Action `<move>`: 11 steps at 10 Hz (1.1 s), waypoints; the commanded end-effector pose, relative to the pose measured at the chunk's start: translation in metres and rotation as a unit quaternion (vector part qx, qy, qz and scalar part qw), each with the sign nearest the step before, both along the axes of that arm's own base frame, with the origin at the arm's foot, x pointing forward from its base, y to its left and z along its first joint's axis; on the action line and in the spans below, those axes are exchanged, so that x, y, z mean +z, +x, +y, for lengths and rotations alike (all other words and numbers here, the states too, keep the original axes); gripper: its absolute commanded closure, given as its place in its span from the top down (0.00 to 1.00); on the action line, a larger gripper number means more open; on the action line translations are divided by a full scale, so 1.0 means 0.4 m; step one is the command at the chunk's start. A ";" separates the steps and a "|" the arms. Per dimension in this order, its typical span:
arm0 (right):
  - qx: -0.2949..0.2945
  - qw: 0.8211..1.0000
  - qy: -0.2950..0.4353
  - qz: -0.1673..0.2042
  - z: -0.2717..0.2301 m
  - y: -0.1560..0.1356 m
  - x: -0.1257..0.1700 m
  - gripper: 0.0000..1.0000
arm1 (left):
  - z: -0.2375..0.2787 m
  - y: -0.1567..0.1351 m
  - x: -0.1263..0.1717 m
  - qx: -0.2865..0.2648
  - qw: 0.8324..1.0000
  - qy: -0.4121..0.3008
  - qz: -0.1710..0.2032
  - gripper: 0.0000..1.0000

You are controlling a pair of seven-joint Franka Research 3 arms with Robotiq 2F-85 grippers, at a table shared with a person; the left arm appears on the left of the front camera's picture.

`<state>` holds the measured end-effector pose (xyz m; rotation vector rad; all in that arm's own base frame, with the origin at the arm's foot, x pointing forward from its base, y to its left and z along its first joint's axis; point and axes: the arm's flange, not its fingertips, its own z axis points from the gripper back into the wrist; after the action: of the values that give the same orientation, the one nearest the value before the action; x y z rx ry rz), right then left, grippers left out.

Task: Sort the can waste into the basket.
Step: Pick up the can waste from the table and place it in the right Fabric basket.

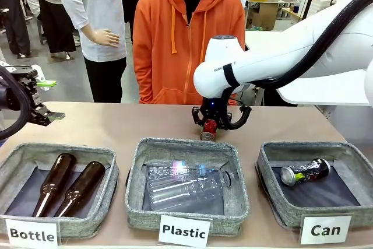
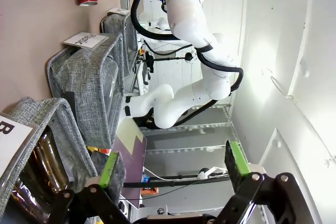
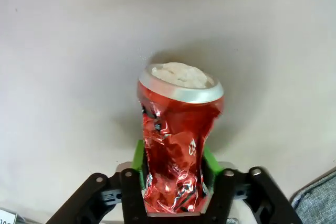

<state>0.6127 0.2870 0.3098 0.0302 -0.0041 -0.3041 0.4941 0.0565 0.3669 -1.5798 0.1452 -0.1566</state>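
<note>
Red and crumpled, one can point(image 3: 176, 150) sits clamped between the green pads point(image 3: 138, 157) of the right hand point(image 1: 212, 125), which grasps it by its lower half over the bare counter point(image 1: 116, 123), just behind the "Plastic" basket point(image 1: 186, 217). In the right wrist view the can's silver rim points away from the hand, and its shadow falls on the tan surface beneath. Whether the can touches the counter or hangs just above it cannot be told.

The black can point(image 1: 305, 172) lies on its side in the "Can" basket point(image 1: 271, 193) at the right, silver top toward the middle of the counter.

The left hand point(image 2: 173, 166) stands released, its fingers spread wide with nothing between them, out at the left end of the counter beside the "Bottle" basket point(image 1: 111, 170), where two brown bottles point(image 1: 53, 182) lie side by side. Clear plastic bottles point(image 1: 183, 186) fill the middle basket.

A person in an orange hoodie point(image 1: 169, 39) stands at the far side, right behind the red can.
</note>
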 end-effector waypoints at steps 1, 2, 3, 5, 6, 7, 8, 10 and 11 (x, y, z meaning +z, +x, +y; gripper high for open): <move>-0.005 1.000 0.000 0.007 0.001 0.017 0.008 0.00 | 0.001 -0.002 0.010 0.004 1.000 -0.013 -0.010 1.00; -0.003 1.000 -0.002 0.008 0.000 0.016 0.007 0.02 | 0.001 -0.002 0.010 0.004 1.000 -0.013 -0.010 1.00; -0.004 1.000 -0.003 0.009 0.000 0.016 0.008 0.00 | 0.001 -0.002 0.010 0.004 1.000 -0.013 -0.010 1.00; -0.005 1.000 -0.003 0.007 -0.008 0.013 0.015 0.00 | 0.001 -0.002 0.010 0.004 1.000 -0.013 -0.010 1.00; 0.012 1.000 0.013 0.013 -0.024 0.005 0.037 0.00 | 0.001 -0.002 0.010 0.004 1.000 -0.013 -0.010 1.00; 0.022 0.999 0.031 -0.002 -0.050 -0.012 0.083 0.00 | 0.001 -0.002 0.010 0.004 1.000 -0.013 -0.010 1.00; 0.048 0.997 0.050 -0.017 -0.082 -0.040 0.139 0.00 | 0.001 -0.002 0.010 0.004 1.000 -0.013 -0.010 1.00; 0.145 0.985 0.088 -0.029 -0.162 -0.128 0.262 0.00 | 0.001 -0.002 0.010 0.004 1.000 -0.013 -0.010 1.00; 0.192 0.977 0.087 -0.034 -0.196 -0.170 0.303 0.00 | 0.001 -0.002 0.010 0.004 1.000 -0.013 -0.010 1.00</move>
<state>0.5750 0.2346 0.4259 0.1717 -0.0687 -0.0281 0.4944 0.0564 0.3671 -1.5797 0.1451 -0.1575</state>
